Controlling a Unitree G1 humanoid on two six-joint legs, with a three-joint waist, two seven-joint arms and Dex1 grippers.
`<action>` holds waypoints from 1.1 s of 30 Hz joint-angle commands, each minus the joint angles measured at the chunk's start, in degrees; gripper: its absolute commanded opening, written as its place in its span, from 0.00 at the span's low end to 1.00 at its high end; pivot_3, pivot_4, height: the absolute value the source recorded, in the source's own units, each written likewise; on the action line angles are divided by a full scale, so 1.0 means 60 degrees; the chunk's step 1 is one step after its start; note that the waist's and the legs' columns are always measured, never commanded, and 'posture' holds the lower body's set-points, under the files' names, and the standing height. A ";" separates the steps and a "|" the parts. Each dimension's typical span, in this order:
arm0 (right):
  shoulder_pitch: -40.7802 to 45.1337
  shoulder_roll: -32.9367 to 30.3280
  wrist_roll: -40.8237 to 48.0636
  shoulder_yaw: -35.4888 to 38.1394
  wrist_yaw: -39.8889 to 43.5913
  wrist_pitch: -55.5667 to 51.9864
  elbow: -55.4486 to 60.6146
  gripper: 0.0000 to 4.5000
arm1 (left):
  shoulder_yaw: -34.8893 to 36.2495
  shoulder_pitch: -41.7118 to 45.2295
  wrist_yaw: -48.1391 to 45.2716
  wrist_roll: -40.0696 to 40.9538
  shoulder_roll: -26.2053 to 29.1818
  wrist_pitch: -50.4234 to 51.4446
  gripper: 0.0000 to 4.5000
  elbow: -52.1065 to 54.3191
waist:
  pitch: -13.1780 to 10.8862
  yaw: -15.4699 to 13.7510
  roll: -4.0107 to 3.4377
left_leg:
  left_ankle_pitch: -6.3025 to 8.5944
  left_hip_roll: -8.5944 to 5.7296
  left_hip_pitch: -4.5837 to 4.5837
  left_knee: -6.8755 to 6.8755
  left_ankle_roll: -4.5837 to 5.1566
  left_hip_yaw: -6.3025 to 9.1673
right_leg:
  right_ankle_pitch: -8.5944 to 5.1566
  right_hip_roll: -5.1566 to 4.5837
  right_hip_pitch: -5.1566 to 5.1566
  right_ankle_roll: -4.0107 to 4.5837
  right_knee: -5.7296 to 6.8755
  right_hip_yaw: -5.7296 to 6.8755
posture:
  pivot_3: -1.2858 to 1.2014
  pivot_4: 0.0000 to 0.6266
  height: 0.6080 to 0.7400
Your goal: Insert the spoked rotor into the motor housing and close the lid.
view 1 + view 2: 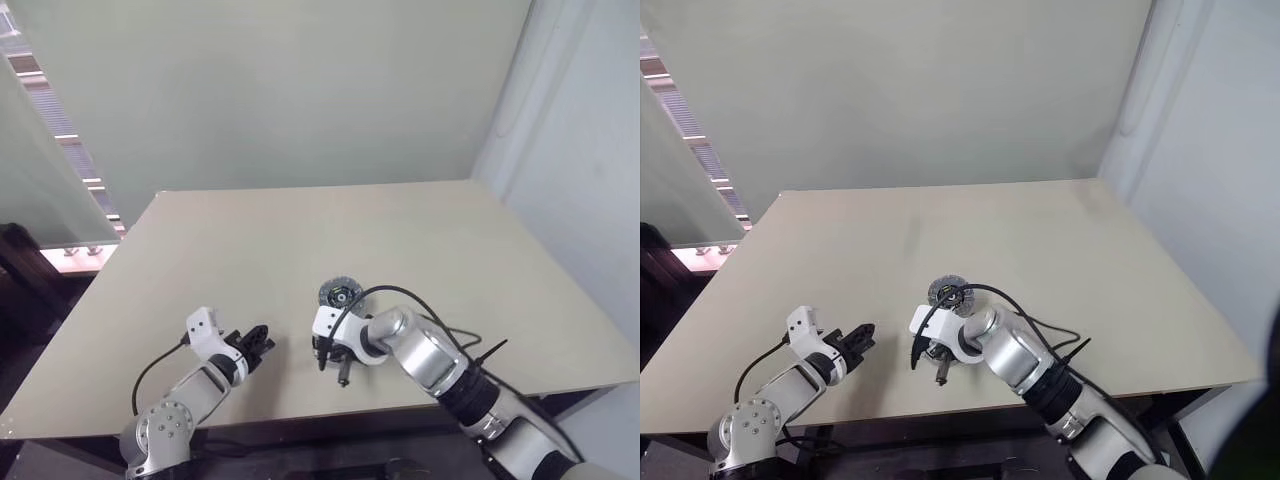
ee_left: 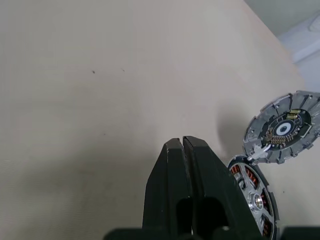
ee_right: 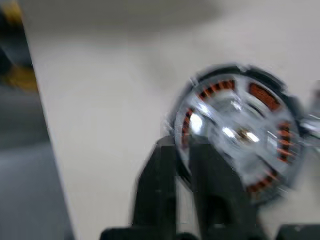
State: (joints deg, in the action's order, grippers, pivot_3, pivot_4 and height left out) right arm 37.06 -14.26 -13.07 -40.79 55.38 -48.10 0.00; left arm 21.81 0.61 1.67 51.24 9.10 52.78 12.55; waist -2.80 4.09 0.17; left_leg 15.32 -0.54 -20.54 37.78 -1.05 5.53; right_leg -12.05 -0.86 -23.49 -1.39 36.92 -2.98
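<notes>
At the bottom left of the head view, the left gripper (image 1: pixel 262 343) hovers over the bare beige table (image 1: pixel 300 240), its two black fingers (image 2: pixel 187 185) pressed shut on nothing.

Just right of it, at lower centre, the right gripper (image 1: pixel 335 368) points down at the motor housing on the table. Its wrist view shows its fingers (image 3: pixel 165 185) a small way apart, their tips at the near rim of the motor housing (image 3: pixel 240 132), a round shallow metal cup with copper-orange windings. A shiny silver spoked face sits within that ring, so the spoked rotor (image 3: pixel 235 130) is probably already seated, though blur leaves this uncertain. Whether the fingers pinch the rim or merely stand at it, I cannot tell.

Just beyond the right wrist lies the lid (image 1: pixel 339 295), a thin dull-grey slotted disc with a dark hub, beside the housing and joined to it by a short white lead (image 2: pixel 257 152).

The step in hand looks like closing the lid. It should be taken by its edge, kept level, centred over the hub, lowered without straining the lead, with the housing steadied.
</notes>
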 commanded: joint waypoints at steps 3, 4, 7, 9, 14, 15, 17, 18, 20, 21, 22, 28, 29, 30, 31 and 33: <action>0.1075 -0.0729 -0.0075 -0.0607 0.0982 0.0459 0.0795 0.53 | 0.0006 0.0225 -0.0200 -0.0066 0.0107 -0.0202 0.00 0.0037 | 0.0000 0.0004 0.0000 | 0.0000 0.0002 0.0000 -0.0010 0.0001 0.0004 | 0.0001 0.0000 -0.0004 -0.0002 -0.0001 0.0005 | 0.52 0.00 1.00; 0.1247 -0.0840 -0.0134 -0.0767 0.1130 0.0541 0.0709 0.61 | 0.0001 0.0248 -0.0210 -0.0070 0.0107 -0.0212 0.00 0.0014 | 0.0000 0.0001 0.0000 | 0.0000 0.0005 0.0001 -0.0015 0.0001 0.0005 | 0.0002 0.0000 -0.0005 -0.0002 -0.0001 0.0008 | 0.52 0.00 1.00; 0.1586 -0.0950 -0.0264 -0.1041 0.1275 0.0760 0.0376 0.85 | -0.0013 0.0308 -0.0243 -0.0081 0.0117 -0.0241 0.00 -0.0055 | 0.0000 -0.0001 0.0001 | 0.0000 0.0008 0.0000 -0.0022 0.0000 0.0012 | 0.0002 0.0000 -0.0005 -0.0002 -0.0002 0.0020 | 0.52 0.00 1.00; 0.1768 -0.1031 -0.0405 -0.1309 0.1440 0.0952 0.0121 0.92 | -0.0017 0.0340 -0.0265 -0.0089 0.0123 -0.0255 0.00 -0.0092 | 0.0000 -0.0004 0.0001 | 0.0000 0.0008 0.0000 -0.0025 0.0000 0.0013 | 0.0002 0.0000 -0.0005 -0.0002 -0.0003 0.0022 | 0.52 0.00 1.00; 0.1871 -0.1148 -0.0737 -0.2058 0.1936 0.1644 -0.0557 0.92 | 0.0022 0.0291 -0.0292 -0.0120 0.0104 -0.0240 0.00 -0.0038 | 0.0000 -0.0005 0.0001 | 0.0000 0.0004 -0.0002 -0.0024 0.0000 0.0015 | 0.0002 -0.0006 0.0000 -0.0002 -0.0012 0.0024 | 0.52 0.00 1.00; 0.1852 -0.1142 -0.0777 -0.2142 0.1973 0.1750 -0.0649 0.92 | 0.0032 0.0261 -0.0293 -0.0121 0.0107 -0.0236 0.00 -0.0014 | 0.0000 -0.0005 0.0001 | 0.0000 0.0003 -0.0002 -0.0023 0.0000 0.0014 | 0.0002 -0.0007 0.0000 -0.0002 -0.0012 0.0024 | 0.52 0.00 1.00; 0.1817 -0.1109 -0.0821 -0.2216 0.1997 0.1895 -0.0789 0.92 | 0.0044 0.0216 -0.0294 -0.0123 0.0110 -0.0229 0.00 0.0022 | 0.0000 -0.0006 0.0001 | 0.0000 0.0004 -0.0002 -0.0024 0.0000 0.0014 | 0.0002 -0.0007 -0.0003 -0.0002 -0.0011 0.0024 | 0.52 0.00 1.00; 0.1793 -0.1064 -0.0848 -0.2223 0.1977 0.1955 -0.0885 0.92 | 0.0054 0.0194 -0.0290 -0.0120 0.0111 -0.0224 0.00 0.0041 | 0.0000 -0.0006 0.0001 | 0.0000 0.0005 -0.0002 -0.0024 0.0000 0.0015 | 0.0002 -0.0007 -0.0003 -0.0002 -0.0011 0.0025 | 0.52 0.00 1.00; 0.1758 -0.0987 -0.0895 -0.2232 0.1937 0.2067 -0.1055 0.92 | 0.0064 0.0155 -0.0280 -0.0119 0.0115 -0.0214 0.00 0.0077 | 0.0000 -0.0005 0.0001 | 0.0000 0.0007 -0.0001 -0.0025 0.0000 0.0016 | 0.0002 -0.0007 -0.0003 -0.0002 -0.0010 0.0028 | 0.52 0.00 1.00; 0.1730 -0.0929 -0.0892 -0.2205 0.1893 0.2105 -0.1126 0.92 | 0.0066 0.0137 -0.0277 -0.0117 0.0118 -0.0210 0.00 0.0094 | 0.0000 -0.0005 0.0001 | 0.0000 0.0007 -0.0001 -0.0025 0.0000 0.0016 | 0.0002 -0.0007 -0.0002 -0.0002 -0.0010 0.0029 | 0.52 0.00 1.00; 0.1710 -0.0881 -0.0911 -0.2198 0.1869 0.2145 -0.1191 0.92 | 0.0064 0.0119 -0.0272 -0.0117 0.0120 -0.0207 0.00 0.0114 | 0.0000 -0.0003 0.0001 | 0.0000 0.0007 -0.0001 -0.0025 0.0000 0.0016 | 0.0002 -0.0007 -0.0002 -0.0002 -0.0010 0.0029 | 0.52 0.00 1.00; 0.1597 -0.0610 -0.1025 -0.2155 0.1799 0.2282 -0.1449 0.92 | 0.0044 0.0058 -0.0256 -0.0099 0.0128 -0.0178 0.00 0.0207 | 0.0000 -0.0001 0.0001 | 0.0000 0.0013 0.0007 -0.0023 -0.0001 0.0016 | 0.0002 -0.0007 0.0002 -0.0002 -0.0009 0.0034 | 0.52 0.00 1.00; 0.1582 -0.0578 -0.1043 -0.2163 0.1793 0.2296 -0.1493 0.92 | 0.0044 0.0056 -0.0255 -0.0101 0.0131 -0.0178 0.00 0.0215 | 0.0000 -0.0001 0.0001 | 0.0000 0.0015 0.0007 -0.0021 -0.0001 0.0015 | 0.0002 -0.0007 0.0002 -0.0002 -0.0009 0.0036 | 0.52 0.00 1.00; 0.1568 -0.0549 -0.1061 -0.2164 0.1784 0.2311 -0.1535 0.92 | 0.0043 0.0055 -0.0255 -0.0104 0.0134 -0.0180 0.00 0.0220 | 0.0000 -0.0001 0.0001 | -0.0001 0.0016 0.0009 -0.0021 -0.0001 0.0015 | 0.0002 -0.0006 0.0002 -0.0002 -0.0009 0.0037 | 0.52 0.00 1.00; 0.1550 -0.0528 -0.1082 -0.2165 0.1779 0.2317 -0.1556 0.88 | 0.0045 0.0045 -0.0254 -0.0101 0.0135 -0.0179 0.00 0.0236 | 0.0000 0.0000 0.0002 | -0.0001 0.0018 0.0011 -0.0020 -0.0002 0.0015 | 0.0001 -0.0006 0.0003 -0.0002 -0.0008 0.0040 | 0.52 0.00 1.00; 0.1498 -0.0486 -0.1125 -0.2156 0.1776 0.2325 -0.1588 0.79 | 0.0052 0.0024 -0.0249 -0.0100 0.0141 -0.0179 0.00 0.0268 | 0.0000 -0.0002 0.0001 | -0.0002 0.0023 0.0015 -0.0019 -0.0003 0.0013 | 0.0002 -0.0005 0.0005 -0.0002 -0.0007 0.0043 | 0.52 0.00 1.00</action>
State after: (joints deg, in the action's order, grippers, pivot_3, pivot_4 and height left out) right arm 46.42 -17.56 -19.35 -54.58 66.25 -34.78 -9.53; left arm 21.76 0.47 0.38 50.38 9.22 52.16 11.23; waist -2.80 4.08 0.18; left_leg 15.31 -0.40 -20.44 37.67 -1.07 5.61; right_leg -12.04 -0.89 -23.45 -1.40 36.88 -2.71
